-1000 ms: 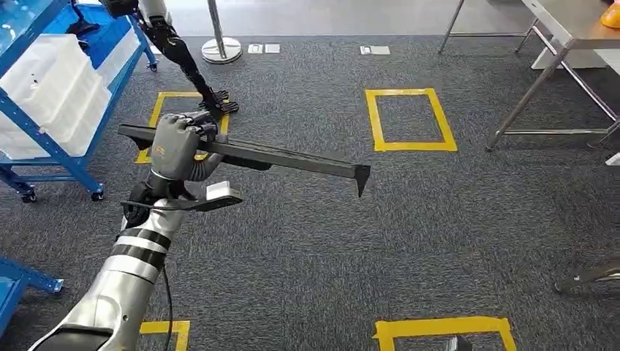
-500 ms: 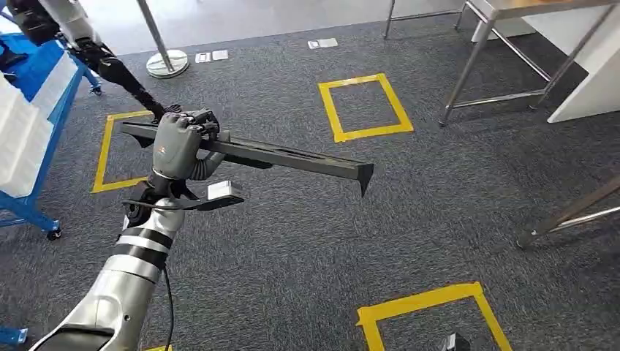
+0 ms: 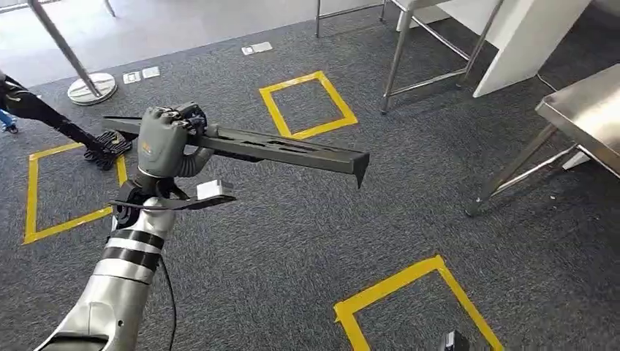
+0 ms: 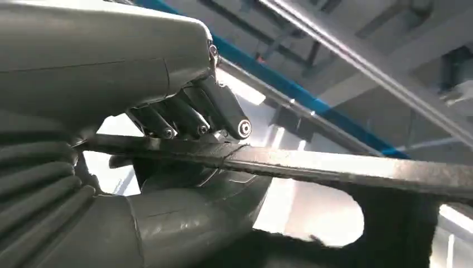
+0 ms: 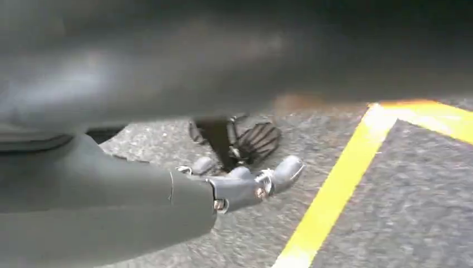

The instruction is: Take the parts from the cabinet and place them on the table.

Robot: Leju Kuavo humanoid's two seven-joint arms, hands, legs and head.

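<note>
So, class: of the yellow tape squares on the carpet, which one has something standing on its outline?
The yellow square at far left: a black footed stand rests on its far corner. The others lie bare.

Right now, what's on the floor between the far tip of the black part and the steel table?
Nothing: in the head view, bare grey carpet runs from the part's tip to the table legs.

— Long black part (image 3: 281, 148): slim bar, slotted along the top, short prong pointing down at the right end.
— Held level, left of centre in the head view, over grey carpet.
— Gripped near its left end by the left hand (image 3: 162, 140).
</note>
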